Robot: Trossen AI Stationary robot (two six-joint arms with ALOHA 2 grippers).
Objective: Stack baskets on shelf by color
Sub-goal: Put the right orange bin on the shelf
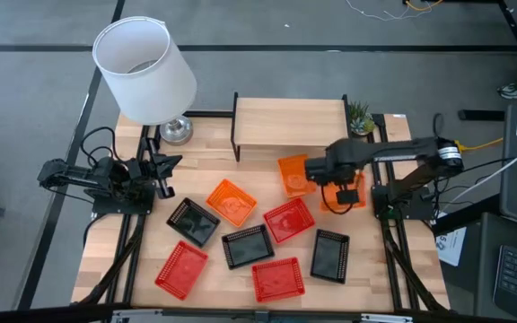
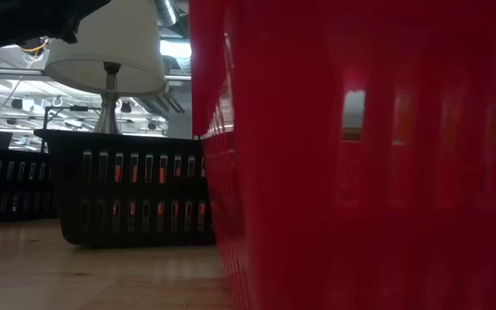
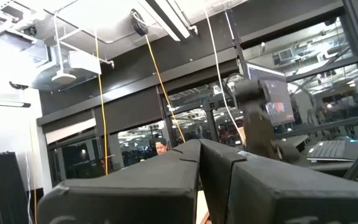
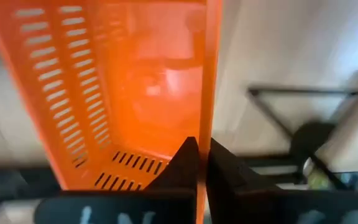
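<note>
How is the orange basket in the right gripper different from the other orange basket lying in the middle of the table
The held orange basket is clamped by one wall between the right gripper's shut fingers, just in front of the shelf; the middle orange basket lies free on the table, with no gripper at it. The held one sits closer to the shelf; the middle one lies beside a black basket. Both are the same orange, perforated kind.

The shelf (image 1: 290,123) stands at the table's (image 1: 380,278) far edge. The lamp (image 1: 147,70) is left of it, a small plant (image 1: 359,117) right, and the baskets (image 1: 249,244) lie scattered in front.
</note>
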